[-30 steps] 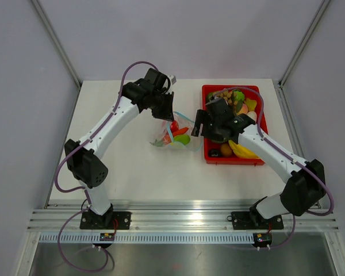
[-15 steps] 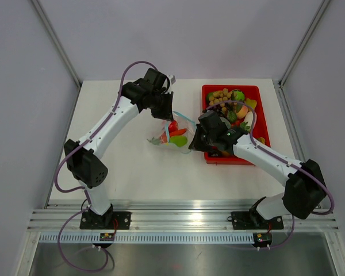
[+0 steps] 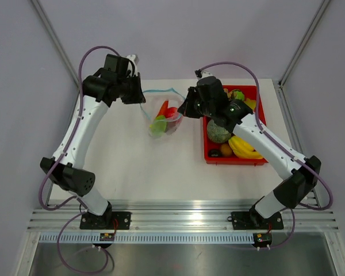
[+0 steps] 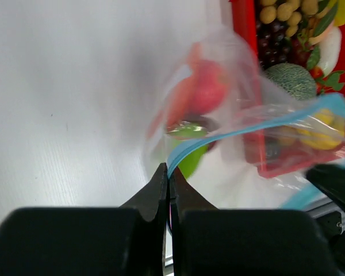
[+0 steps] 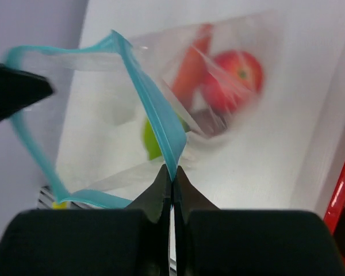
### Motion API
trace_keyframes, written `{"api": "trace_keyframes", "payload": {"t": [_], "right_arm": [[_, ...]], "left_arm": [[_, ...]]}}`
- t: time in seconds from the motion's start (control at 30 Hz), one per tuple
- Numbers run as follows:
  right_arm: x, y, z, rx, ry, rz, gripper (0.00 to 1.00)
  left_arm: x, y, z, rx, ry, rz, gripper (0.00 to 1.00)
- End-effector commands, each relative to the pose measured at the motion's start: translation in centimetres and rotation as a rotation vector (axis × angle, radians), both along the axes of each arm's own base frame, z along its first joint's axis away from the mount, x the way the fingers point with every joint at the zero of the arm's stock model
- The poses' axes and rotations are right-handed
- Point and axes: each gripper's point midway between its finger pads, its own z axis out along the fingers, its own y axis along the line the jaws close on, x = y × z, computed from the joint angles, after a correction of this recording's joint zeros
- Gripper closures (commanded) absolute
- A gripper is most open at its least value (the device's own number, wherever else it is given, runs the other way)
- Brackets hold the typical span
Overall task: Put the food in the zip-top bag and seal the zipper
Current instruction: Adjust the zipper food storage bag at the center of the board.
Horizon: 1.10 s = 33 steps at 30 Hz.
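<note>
The clear zip-top bag (image 3: 164, 117) hangs stretched between my two grippers above the white table. Inside it lie a red round fruit (image 5: 238, 76), an orange carrot (image 5: 190, 72) and a green piece (image 5: 152, 141). My left gripper (image 3: 140, 95) (image 4: 168, 168) is shut on one end of the teal zipper (image 4: 250, 118). My right gripper (image 3: 183, 109) (image 5: 172, 169) is shut on the zipper (image 5: 155, 109) at the other end. The mouth gapes open between them. More food, a green melon (image 3: 218, 132) and yellow bananas (image 3: 244, 148), lies in the tray.
The red tray (image 3: 207, 150) stands at the right of the table, beneath my right arm, with nuts, greens and other toy food at its far end. Grey walls close in the table at the left, right and back.
My right gripper moved from the tray to the bag and shut on the zipper. Both arms then carried the bag toward the back, the left swinging leftward, pulling the mouth wide.
</note>
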Motion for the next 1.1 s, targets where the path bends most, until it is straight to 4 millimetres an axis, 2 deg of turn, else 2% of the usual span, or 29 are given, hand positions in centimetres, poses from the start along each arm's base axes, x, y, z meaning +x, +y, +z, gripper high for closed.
{"api": "trace_keyframes", "payload": {"t": [0.0,0.03,0.1,0.13,0.17,0.27,0.3,0.33,0.4,0.47,0.53,0.57,0.7,0.73,0.8,0.83,0.87,0.9,0.93,0.97,1.0,1.07], "right_arm": [[0.3,-1.0,-9.2,-0.178,0.14,-0.021,1.0],[0.8,-1.3,-11.4,-0.218,0.173,-0.04,1.0],[1.1,-2.2,-13.6,-0.272,0.221,-0.068,1.0],[1.3,-2.4,-14.1,-0.288,0.23,-0.071,1.0],[1.3,-2.6,-13.9,-0.292,0.228,-0.071,1.0],[1.6,-2.3,-10.7,-0.258,0.159,-0.057,1.0],[2.0,-2.1,-8.7,-0.235,0.119,-0.054,1.0],[2.1,-2.0,-7.7,-0.234,0.096,-0.043,1.0],[2.2,-1.9,-5.9,-0.223,0.068,-0.034,1.0],[2.1,-1.9,-5.4,-0.226,0.06,-0.024,1.0],[2.3,-2.1,-6.1,-0.247,0.068,-0.032,1.0],[2.4,-2.6,-6.8,-0.268,0.076,-0.051,1.0],[2.4,-3.8,-10.8,-0.33,0.145,-0.082,1.0],[2.4,-4.0,-11.4,-0.336,0.155,-0.088,0.95],[2.0,-4.6,-11.3,-0.343,0.164,-0.092,0.75],[1.9,-4.6,-10.8,-0.34,0.154,-0.086,0.5],[1.8,-4.7,-10.3,-0.333,0.142,-0.086,0.41],[1.5,-5.1,-9.0,-0.325,0.115,-0.086,0.34],[1.4,-5.4,-8.2,-0.328,0.094,-0.084,0.31],[1.0,-5.9,-7.8,-0.343,0.087,-0.088,0.23],[0.6,-6.4,-6.3,-0.335,0.057,-0.087,0.19],[-0.2,-7.7,-5.7,-0.362,0.041,-0.094,0.16]], "left_arm": [[-0.9,-0.8,-1.2,-0.009,0.003,-0.039,1.0],[-0.4,-0.6,-2.4,0.007,0.012,-0.021,1.0],[-0.5,-0.2,-5.8,0.054,0.097,-0.011,1.0],[-0.9,-0.3,-6.5,0.059,0.123,-0.019,1.0],[-1.0,-0.2,-6.9,0.066,0.135,-0.02,1.0],[-1.0,0.1,-5.4,0.068,0.088,-0.012,1.0],[-0.8,0.1,-3.8,0.053,0.049,-0.012,1.0],[-1.0,0.1,-3.3,0.052,0.047,-0.014,1.0],[-1.2,-0.2,-2.1,0.036,0.025,-0.026,1.0],[-1.5,-0.5,-1.3,0.02,0.008,-0.033,1.0],[-1.4,-1.2,-1.4,0.006,0.003,-0.043,1.0],[-1.5,-1.4,-2.2,0.008,0.023,-0.043,1.0],[-1.4,-2.3,-4.1,0.015,0.059,-0.039,1.0],[-1.3,-2.6,-4.3,0.02,0.055,-0.026,1.0],[-1.4,-3.5,-4.5,0.055,0.045,-0.033,1.0],[-1.3,-3.9,-4.6,0.063,0.045,-0.037,1.0],[-1.3,-4.2,-4.8,0.07,0.048,-0.042,1.0],[-1.1,-4.7,-4.3,0.069,0.036,-0.049,1.0],[-1.1,-5.0,-3.9,0.067,0.032,-0.055,1.0],[-1.0,-5.2,-3.8,0.068,0.028,-0.06,1.0],[-0.5,-5.2,-3.4,0.088,0.014,-0.046,1.0],[-0.3,-5.4,-3.3,0.095,0.01,-0.054,1.0]]}}
